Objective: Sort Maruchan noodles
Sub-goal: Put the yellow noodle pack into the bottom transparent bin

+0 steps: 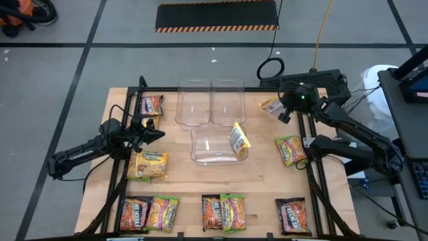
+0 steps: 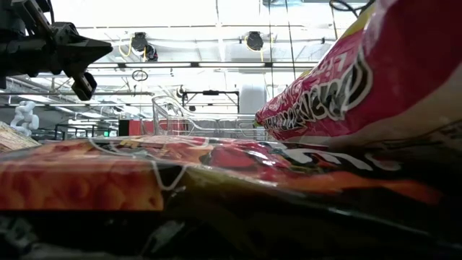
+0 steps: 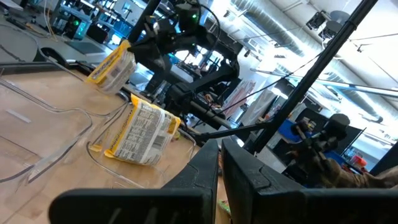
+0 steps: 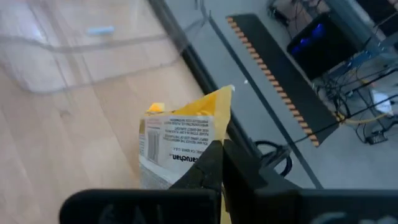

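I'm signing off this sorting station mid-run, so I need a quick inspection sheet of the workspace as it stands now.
Surface: wooden table, bare between packets.
Job's things: Maruchan noodles along the near edge, one yellow packet leaning on the rim of the nearest bin, another yellow packet in the right end effector.
Clutter: three clear bins mid-table; nothing else seen.
End effectors: left end effector holds nothing, fingers nearly together, above the table's left side; right end effector shut on the yellow packet near the far right corner.
Cables: yellow cable and a black cable loop on the floor.
Surroundings: striped floor mat beyond the table.
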### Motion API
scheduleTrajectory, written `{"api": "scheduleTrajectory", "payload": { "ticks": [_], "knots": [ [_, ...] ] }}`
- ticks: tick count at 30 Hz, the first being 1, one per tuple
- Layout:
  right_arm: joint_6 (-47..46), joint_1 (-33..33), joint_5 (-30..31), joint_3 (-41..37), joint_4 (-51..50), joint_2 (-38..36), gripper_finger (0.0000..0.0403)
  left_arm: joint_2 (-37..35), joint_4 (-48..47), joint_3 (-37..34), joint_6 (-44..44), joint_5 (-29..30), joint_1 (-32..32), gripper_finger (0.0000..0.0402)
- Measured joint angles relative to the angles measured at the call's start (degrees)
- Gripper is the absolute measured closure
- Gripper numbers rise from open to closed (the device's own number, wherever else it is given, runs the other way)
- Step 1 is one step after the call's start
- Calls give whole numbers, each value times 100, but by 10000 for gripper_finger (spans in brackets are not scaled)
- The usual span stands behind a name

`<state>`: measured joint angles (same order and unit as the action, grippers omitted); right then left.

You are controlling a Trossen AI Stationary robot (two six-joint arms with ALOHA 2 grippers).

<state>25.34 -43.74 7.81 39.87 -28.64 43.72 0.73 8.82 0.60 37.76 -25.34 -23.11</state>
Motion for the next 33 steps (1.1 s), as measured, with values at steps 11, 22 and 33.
{"api": "scheduleTrajectory", "payload": {
  "ticks": [11, 22, 33],
  "knots": [
    [-88, 535, 293, 779, 16, 2, 403, 2, 0, 0, -4, 0, 0, 376],
    [-391, 1413, 342, 1257, 622, 209, 403, 0, -2, 0, -168, 0, 0, 376],
    [-624, 2668, 421, 1624, 1721, 1137, 403, 1, -1, 0, -171, 0, 0, 376]
  ]
}}
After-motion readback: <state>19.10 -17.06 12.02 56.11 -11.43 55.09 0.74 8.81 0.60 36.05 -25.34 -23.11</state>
